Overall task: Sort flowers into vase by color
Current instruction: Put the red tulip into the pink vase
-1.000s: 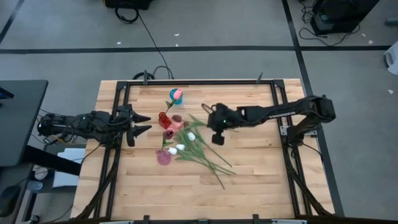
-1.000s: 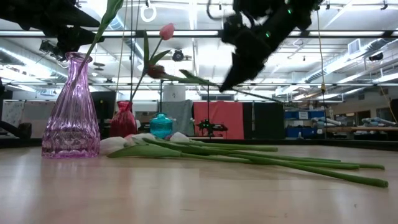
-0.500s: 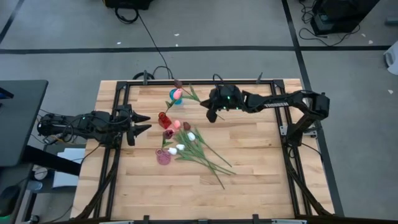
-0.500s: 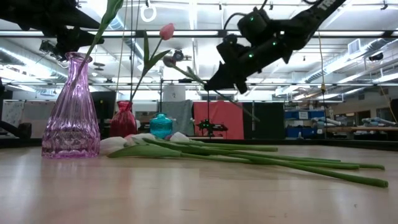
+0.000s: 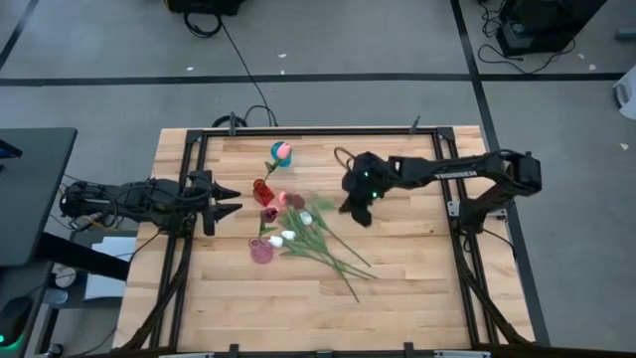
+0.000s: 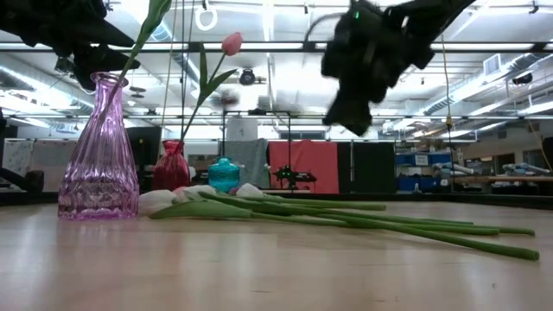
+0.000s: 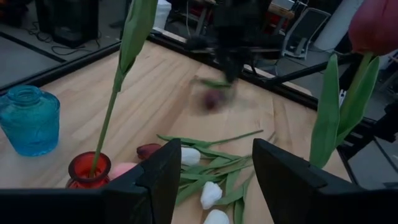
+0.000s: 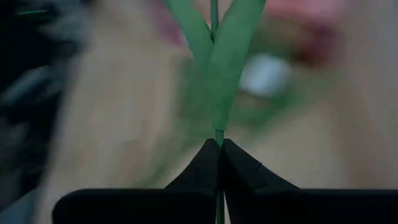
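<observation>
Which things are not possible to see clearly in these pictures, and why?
- Right wrist view: the right gripper is shut on a green stem; everything beyond it is motion-blurred, so the flower's head colour cannot be told.
- Left wrist view: the held flower is a blurred smear.
- Low view: the right gripper is blurred; the stem is not visible.
- High view: flower heads in the pile are too small to see in detail.

My wooden table (image 5: 397, 268) carries a pink vase (image 5: 260, 251), red vase (image 5: 262, 189), blue vase (image 5: 281, 151) on its left half, with loose tulips (image 5: 318, 244) lying mid-table.
</observation>
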Controlling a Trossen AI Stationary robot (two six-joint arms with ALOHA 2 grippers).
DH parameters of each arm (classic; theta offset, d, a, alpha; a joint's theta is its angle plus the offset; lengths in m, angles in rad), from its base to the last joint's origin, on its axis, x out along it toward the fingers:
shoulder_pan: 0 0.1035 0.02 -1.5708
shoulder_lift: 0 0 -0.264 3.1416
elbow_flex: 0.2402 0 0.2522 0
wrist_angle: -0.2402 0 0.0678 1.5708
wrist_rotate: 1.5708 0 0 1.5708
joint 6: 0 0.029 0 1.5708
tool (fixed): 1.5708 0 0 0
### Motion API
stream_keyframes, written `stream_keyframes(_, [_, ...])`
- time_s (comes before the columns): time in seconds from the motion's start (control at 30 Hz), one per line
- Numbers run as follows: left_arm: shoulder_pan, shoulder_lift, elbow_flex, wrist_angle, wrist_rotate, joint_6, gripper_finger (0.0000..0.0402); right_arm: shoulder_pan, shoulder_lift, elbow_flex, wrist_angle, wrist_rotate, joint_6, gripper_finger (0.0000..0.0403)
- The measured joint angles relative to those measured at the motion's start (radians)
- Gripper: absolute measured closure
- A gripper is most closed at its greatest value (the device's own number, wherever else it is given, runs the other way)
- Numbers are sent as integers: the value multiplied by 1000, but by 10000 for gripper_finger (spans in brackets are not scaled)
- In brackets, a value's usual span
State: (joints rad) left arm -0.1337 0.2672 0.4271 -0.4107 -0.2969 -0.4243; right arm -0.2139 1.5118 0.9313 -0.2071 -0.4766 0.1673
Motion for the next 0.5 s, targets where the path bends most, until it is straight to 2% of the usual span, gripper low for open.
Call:
stream_keyframes(0.07, [0,0,0,1,-10,-1,198,43,-10,0,94,-41,-13,384])
stream_keyframes(0.37, [0,0,0,7,-31,5,198,260,-28,0,552,-20,-3,384])
stream_keyframes(0.43, [0,0,0,7,-31,5,198,301,-27,0,604,15,-3,384])
stream_keyframes(0.5, [0,0,0,8,-31,5,198,335,-27,0,638,101,-16,384])
